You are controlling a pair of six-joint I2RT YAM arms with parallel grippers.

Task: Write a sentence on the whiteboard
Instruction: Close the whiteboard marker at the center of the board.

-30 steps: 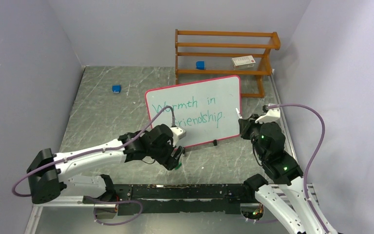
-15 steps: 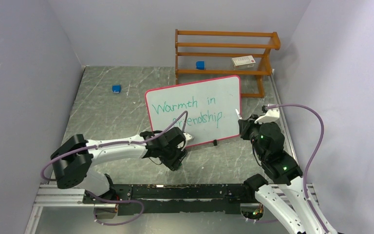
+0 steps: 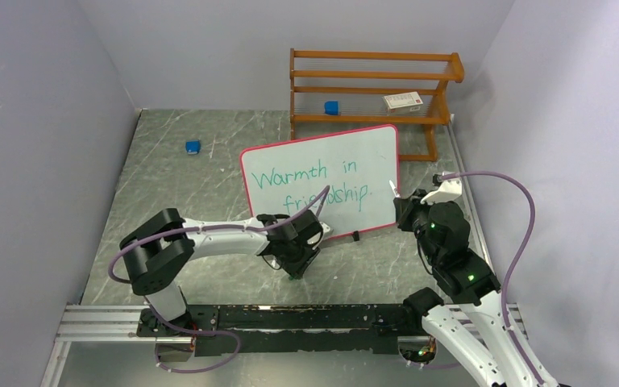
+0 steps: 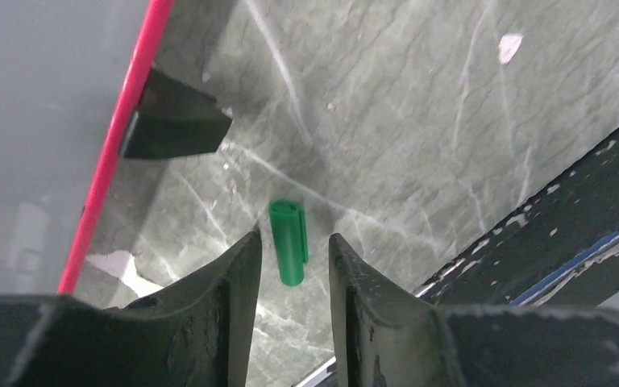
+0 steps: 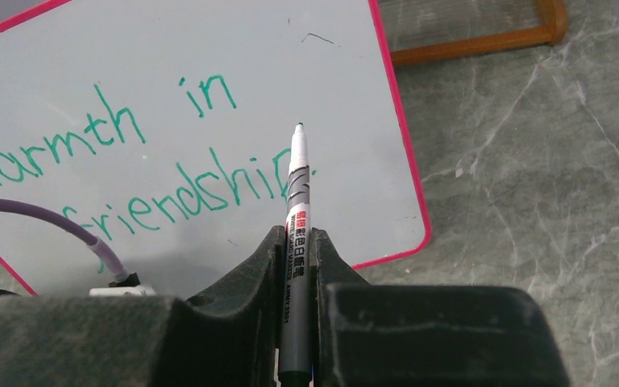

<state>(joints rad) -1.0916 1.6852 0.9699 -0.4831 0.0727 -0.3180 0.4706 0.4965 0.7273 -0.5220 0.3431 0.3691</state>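
Note:
The whiteboard (image 3: 322, 157) stands tilted on the stone table, pink-framed, with "Warmth in friendship." in green ink. My right gripper (image 5: 297, 231) is shut on a grey-and-white marker (image 5: 298, 185), whose bare tip points at the whiteboard (image 5: 306, 72) just past the final full stop. From above, the right gripper (image 3: 403, 205) sits at the board's right edge. My left gripper (image 4: 294, 236) is low over the table below the board's bottom edge. Its jaws stand open on either side of a green marker cap (image 4: 288, 242) lying on the table, with a gap on both sides.
A wooden rack (image 3: 371, 89) behind the board holds a blue block (image 3: 331, 106) and a white box (image 3: 403, 101). Another blue block (image 3: 193, 147) lies at the back left. One black board foot (image 4: 173, 125) is close to the left gripper. A black rail (image 3: 290, 316) runs along the near edge.
The left arm has reached rightward and down to the green cap, and its jaws have narrowed around it. The right arm and marker have stayed still.

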